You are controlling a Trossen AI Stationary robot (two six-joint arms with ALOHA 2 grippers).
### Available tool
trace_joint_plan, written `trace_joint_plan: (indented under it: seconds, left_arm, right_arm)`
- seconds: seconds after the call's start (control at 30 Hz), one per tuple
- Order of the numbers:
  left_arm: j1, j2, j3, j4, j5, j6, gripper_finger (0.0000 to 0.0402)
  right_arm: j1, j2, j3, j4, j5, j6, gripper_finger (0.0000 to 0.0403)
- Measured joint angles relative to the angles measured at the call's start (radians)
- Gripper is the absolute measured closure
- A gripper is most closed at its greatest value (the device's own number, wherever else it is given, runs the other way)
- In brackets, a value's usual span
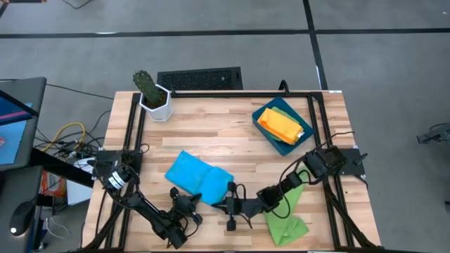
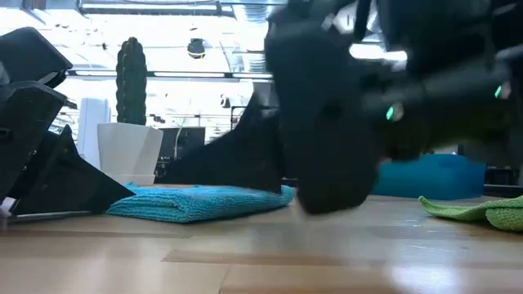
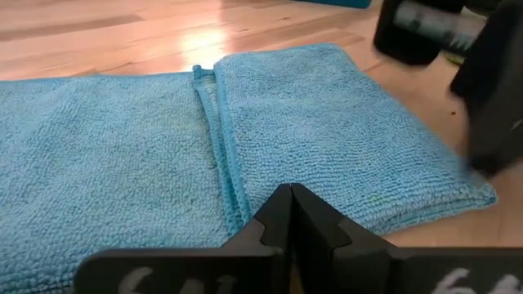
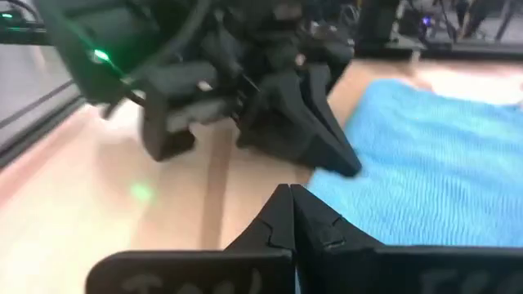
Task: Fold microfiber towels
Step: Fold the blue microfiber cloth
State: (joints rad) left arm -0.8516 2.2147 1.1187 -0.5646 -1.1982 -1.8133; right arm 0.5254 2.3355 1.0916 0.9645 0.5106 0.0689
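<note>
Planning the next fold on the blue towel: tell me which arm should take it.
Probably left. The left gripper is shut at the blue towel's near edge, facing its seam. The right gripper, also shut, sits off the towel's side corner, by the green towel.

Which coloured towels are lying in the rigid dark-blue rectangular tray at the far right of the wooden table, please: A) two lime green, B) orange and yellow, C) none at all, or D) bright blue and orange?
B: in the high view the dark-blue tray holds an orange microfiber towel and a yellow microfiber towel, while the bright blue towel and the lime green towel lie on the wooden table.
</note>
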Motion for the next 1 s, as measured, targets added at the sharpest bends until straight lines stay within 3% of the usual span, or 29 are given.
trace_joint_plan:
  seconds: [0.27, 0.5, 0.6, 0.73, 0.9, 1.0]
  left_arm:
    - [0.001, -0.048, 0.000, -0.069, 0.014, -0.043, 0.0402]
    - [-0.006, -0.339, 0.000, -0.340, -0.050, 0.045, 0.0401]
    - [-0.007, -0.442, -0.017, -0.452, -0.009, 0.063, 0.0401]
    - [-0.006, -0.471, -0.141, -0.467, 0.130, -0.092, 0.0401]
    - [-0.035, -0.460, -0.338, -0.384, 0.310, -0.468, 0.0397]
    - [-0.073, -0.461, -0.407, -0.332, 0.376, -0.555, 0.0385]
  right_arm:
    - [-0.001, 0.019, 0.005, -0.060, -0.008, 0.061, 0.0390]
    - [0.010, 0.017, 0.004, -0.053, 0.000, 0.057, 0.0384]
    - [0.018, 0.017, 0.004, -0.044, 0.007, 0.055, 0.0384]
    - [0.025, 0.017, 0.004, -0.042, 0.012, 0.055, 0.0382]
    - [0.027, 0.017, 0.004, -0.040, 0.013, 0.079, 0.0362]
    - [0.030, 0.016, 0.004, -0.040, 0.013, 0.081, 0.0350]
